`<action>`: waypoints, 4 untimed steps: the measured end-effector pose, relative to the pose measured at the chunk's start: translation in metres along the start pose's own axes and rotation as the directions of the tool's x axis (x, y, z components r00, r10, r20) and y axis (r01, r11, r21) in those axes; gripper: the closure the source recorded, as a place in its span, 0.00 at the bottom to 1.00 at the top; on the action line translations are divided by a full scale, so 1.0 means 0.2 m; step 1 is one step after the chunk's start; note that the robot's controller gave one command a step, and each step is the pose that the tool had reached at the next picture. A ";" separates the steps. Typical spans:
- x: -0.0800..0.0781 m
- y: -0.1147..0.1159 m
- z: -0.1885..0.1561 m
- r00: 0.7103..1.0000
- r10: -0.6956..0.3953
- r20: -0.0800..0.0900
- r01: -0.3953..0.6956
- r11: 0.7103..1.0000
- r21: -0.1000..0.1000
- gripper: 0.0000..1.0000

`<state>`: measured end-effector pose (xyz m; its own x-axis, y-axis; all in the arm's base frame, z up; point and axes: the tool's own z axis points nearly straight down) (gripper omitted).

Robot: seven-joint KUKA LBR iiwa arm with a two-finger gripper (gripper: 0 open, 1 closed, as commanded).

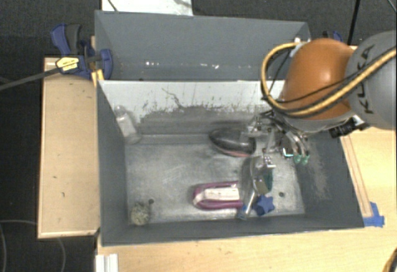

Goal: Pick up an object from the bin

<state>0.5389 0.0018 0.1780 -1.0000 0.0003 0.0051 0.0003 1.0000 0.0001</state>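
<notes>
One flat purple-white packet [217,195], oblong, just beside tool [255,198].

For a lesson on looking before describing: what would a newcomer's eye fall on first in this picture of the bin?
First comes the arm's big orange cover, bulging over the right side of the bin. Next is a purple and white packet on the floor near the front wall, close beside the arm's low-hanging tip. A dark shiny oval thing lies behind the packet, near the middle.

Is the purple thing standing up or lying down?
Lying down: the purple packet rests flat on the bin floor, beside the hand.
</notes>
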 end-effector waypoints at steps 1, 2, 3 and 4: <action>-0.29 0.11 0.53 0.948 -0.317 0.018 0.317 0.949 -0.002 0.00; -0.20 -0.16 0.37 0.987 -0.159 0.009 0.159 0.987 0.001 0.00; -0.15 -0.39 0.46 0.985 -0.172 0.011 0.172 0.985 -0.001 0.00; 0.19 -0.16 0.04 0.956 -0.293 0.010 0.293 0.956 0.001 0.00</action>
<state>0.5008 -0.0298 0.1710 -0.9561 -0.2931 -0.0052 -0.2931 0.9561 0.0002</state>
